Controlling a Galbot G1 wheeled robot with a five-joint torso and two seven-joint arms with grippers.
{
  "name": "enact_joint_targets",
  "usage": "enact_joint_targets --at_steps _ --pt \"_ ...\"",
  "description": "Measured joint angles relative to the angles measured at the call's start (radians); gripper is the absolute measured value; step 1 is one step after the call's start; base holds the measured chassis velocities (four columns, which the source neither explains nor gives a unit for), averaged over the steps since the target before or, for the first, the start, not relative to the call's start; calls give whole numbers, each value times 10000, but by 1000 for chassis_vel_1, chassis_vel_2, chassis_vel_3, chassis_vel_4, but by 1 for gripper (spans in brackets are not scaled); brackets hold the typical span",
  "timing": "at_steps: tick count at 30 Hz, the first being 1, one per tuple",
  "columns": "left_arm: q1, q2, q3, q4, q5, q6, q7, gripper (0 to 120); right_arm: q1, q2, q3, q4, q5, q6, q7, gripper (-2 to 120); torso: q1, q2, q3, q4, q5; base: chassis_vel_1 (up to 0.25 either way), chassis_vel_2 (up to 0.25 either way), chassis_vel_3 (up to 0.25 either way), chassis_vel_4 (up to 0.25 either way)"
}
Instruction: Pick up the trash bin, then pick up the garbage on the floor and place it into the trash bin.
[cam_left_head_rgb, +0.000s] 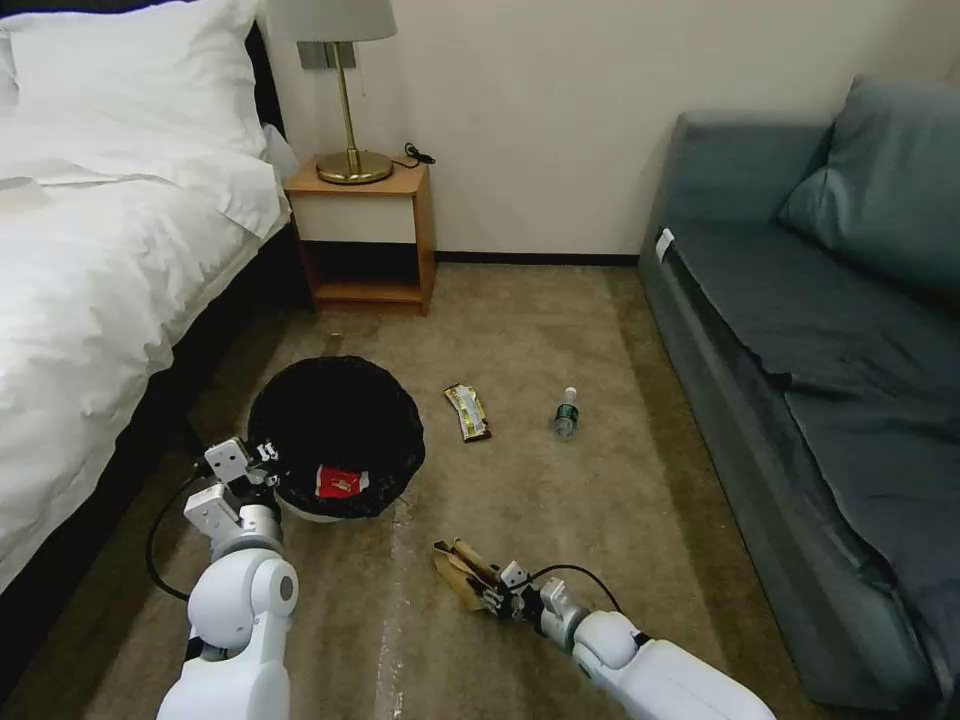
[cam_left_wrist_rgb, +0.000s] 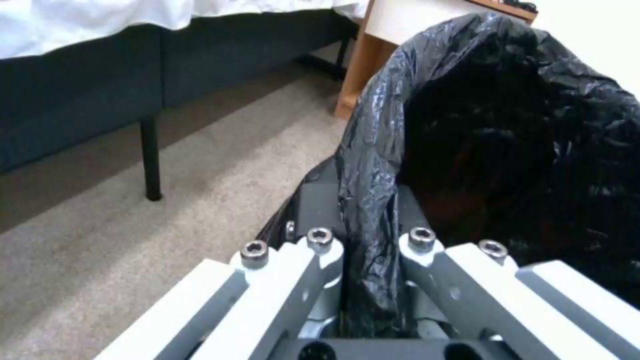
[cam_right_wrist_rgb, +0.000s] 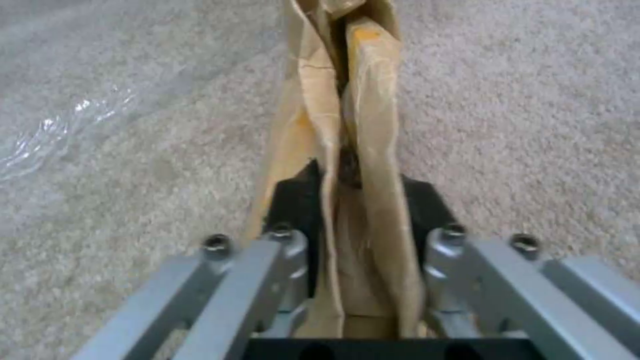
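Bin (cam_left_head_rgb: 335, 435) (black liner), crumpled brown bag (cam_left_head_rgb: 462, 570) gripped

Count as observed.

Bins: one, the bin (cam_left_head_rgb: 336, 436), black-lined.

Litter pieces: four in all.
- One red carton (cam_left_head_rgb: 341, 482), inside the bin.
- One brown paper bag (cam_left_head_rgb: 461, 570), on the floor.
- One wrapper (cam_left_head_rgb: 467, 412), on the floor.
- One bottle (cam_left_head_rgb: 566, 412), on the floor.

That gives three pieces on the floor and one in the bin.

Pincers: two, the left pincer (cam_left_head_rgb: 263, 462) and the right pincer (cam_left_head_rgb: 495, 592).

Furniture: one bed (cam_left_head_rgb: 90, 250), one nightstand (cam_left_head_rgb: 365, 235), one sofa (cam_left_head_rgb: 810, 360).

Lamps: one lamp (cam_left_head_rgb: 345, 90), on the nightstand.

Pillows on the bed: one pillow (cam_left_head_rgb: 130, 75) can be counted.

Sofa cushions: one cushion (cam_left_head_rgb: 885, 180).
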Motion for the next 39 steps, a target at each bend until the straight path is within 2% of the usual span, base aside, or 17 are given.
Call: enact_joint_targets --at_steps 2,3,5,24,31,33,37,38,39 --pt "4 0 -9 -5 -8 -1 -7 4 -61 -20 4 8 -15 22 1 10 0 0 0 0 0 0 0 0 0" --pt "4 0 -9 -5 -8 -1 -7 4 -61 -20 4 8 -15 22 1 10 0 0 0 0 0 0 0 0 0" --pt "-30 2 -25 -15 -19 -1 -11 4 -81 -12 12 -5 -33 43 0 0 0 0 0 0 0 0 0 0 0" --pt "-127 14 -62 85 -67 14 -15 4 -137 121 578 27 -234 320 147 0 0 0 1 -1 0 0 0 0 0" --pt "-255 60 63 203 -69 108 6 4 135 558 2243 460 -135 395 608 0 0 0 1 1 -1 0 0 0 0" --pt "-334 118 157 302 -131 141 9 4 174 534 2963 1095 100 343 985 0 0 0 1 0 1 0 0 0 0" --pt "-364 132 200 346 -152 149 10 4 200 467 3229 1461 243 261 1194 0 0 -1 1 0 0 0 0 0 0" --pt "-377 140 305 377 -167 162 6 4 310 338 3573 2124 492 133 1644 0 0 0 0 -1 -3 0 0 0 0" --pt "-377 140 305 377 -167 162 6 4 310 338 3573 2124 492 133 1644 0 0 0 0 -1 -3 0 0 0 0"
